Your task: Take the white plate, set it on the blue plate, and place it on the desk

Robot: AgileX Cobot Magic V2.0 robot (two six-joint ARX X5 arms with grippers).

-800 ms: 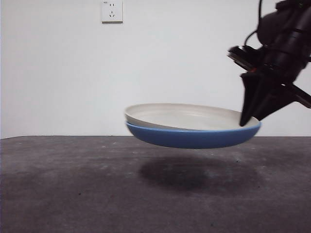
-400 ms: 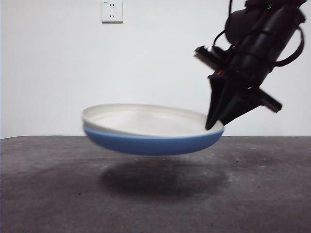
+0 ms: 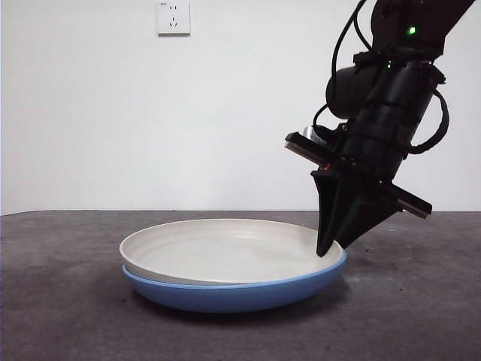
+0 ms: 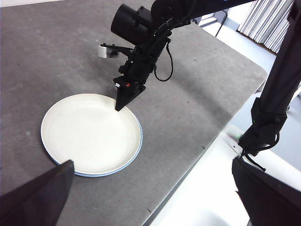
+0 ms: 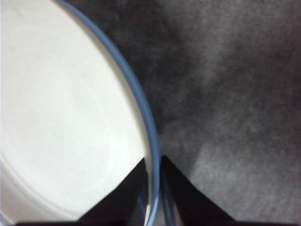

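Observation:
The white plate [image 3: 225, 252] lies nested inside the blue plate [image 3: 225, 295], and the stack sits low on the desk [image 3: 421, 316] with its shadow directly beneath. My right gripper [image 3: 331, 248] comes down from the upper right and is shut on the stack's right rim. In the right wrist view the right gripper [image 5: 154, 188] pinches the blue plate's rim [image 5: 141, 99] together with the white plate's edge [image 5: 61, 117]. My left gripper [image 4: 155, 197] hangs high above the desk, open and holding nothing, looking down on the white plate [image 4: 89, 134] and the right gripper [image 4: 117, 107].
A wall socket [image 3: 173, 16] sits on the white wall behind. The left wrist view shows the desk's rounded edge [image 4: 188, 174] close to the stack, and beyond it a black arm mount [image 4: 273, 108].
The right gripper has carried the stacked plates leftward and down, from hanging in the air to the desk surface. Its hold on the rim is unchanged.

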